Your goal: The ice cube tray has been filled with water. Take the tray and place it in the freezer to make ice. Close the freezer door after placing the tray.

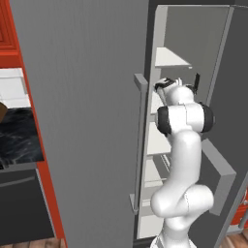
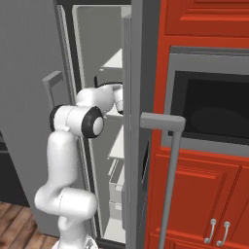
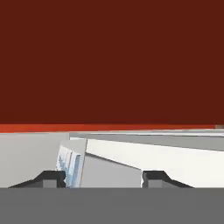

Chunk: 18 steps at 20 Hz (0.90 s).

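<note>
Right now the white arm reaches between a shut grey door and an open one into the tall narrow grey freezer with its flat white shelves. On the arm's left stands a broad, plain grey door with a vertical bar handle; on its right the grey freezer door is seen almost edge-on, its own bar handle jutting out, so the arm works in a tight gap between them. Beyond lie glossy red cabinets and a dark oven window.

From the hand view, the claw sits low over a white shelf, its two dark tips spread apart. Between them, close against one tip, rests the small pale grey ice cube tray, seen end-on, with pale blue water showing in its square cells. Whether the tips touch it I cannot tell.
</note>
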### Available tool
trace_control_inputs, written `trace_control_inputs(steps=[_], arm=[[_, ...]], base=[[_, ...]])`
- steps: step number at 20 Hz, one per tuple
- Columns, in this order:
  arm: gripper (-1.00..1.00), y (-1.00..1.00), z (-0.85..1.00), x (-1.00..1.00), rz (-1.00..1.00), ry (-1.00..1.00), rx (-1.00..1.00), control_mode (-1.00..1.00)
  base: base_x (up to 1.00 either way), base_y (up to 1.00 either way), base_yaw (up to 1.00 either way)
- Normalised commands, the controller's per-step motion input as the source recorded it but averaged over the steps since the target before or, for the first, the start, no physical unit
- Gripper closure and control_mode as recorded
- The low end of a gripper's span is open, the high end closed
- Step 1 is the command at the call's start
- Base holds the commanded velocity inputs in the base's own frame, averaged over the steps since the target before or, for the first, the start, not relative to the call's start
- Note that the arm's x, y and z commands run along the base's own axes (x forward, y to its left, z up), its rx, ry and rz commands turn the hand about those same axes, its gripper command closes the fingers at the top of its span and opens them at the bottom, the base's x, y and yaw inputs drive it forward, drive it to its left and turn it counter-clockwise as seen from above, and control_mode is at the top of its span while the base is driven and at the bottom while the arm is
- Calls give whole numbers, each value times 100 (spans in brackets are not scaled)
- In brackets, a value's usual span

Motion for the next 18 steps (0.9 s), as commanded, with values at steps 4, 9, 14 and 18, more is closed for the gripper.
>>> trace_control_inputs(steps=[4, 9, 14, 18], arm=[[-100, -9, 4, 2, 6, 17, 1, -100], [-100, 11, 32, -96, 12, 4, 0, -100], [-100, 35, 31, -100, 13, 0, 0, -100], [-100, 49, 35, -100, 8, 0, 0, -100]], base=[[0, 0, 0], [0, 0, 0], [0, 0, 0], [0, 0, 0]])
